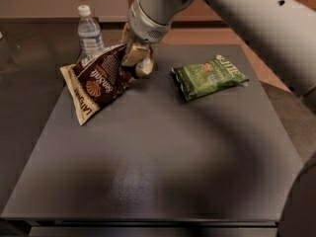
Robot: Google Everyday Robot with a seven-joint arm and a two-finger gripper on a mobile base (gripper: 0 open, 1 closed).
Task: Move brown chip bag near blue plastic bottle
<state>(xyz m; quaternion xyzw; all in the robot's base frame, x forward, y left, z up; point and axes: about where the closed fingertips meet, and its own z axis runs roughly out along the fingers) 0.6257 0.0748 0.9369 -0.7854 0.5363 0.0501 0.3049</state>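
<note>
Camera view | gripper (138, 63) | clamped on brown chip bag (98, 80) corner

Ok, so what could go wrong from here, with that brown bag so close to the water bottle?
1. The crinkled dark brown chip bag has its top edge right by the small clear plastic bottle. Pushing it that way could tip the upright bottle, which stands near the dark table's back-left corner.
2. The gripper pinches only the bag's right corner, so the bag might slip out or twist.
</note>
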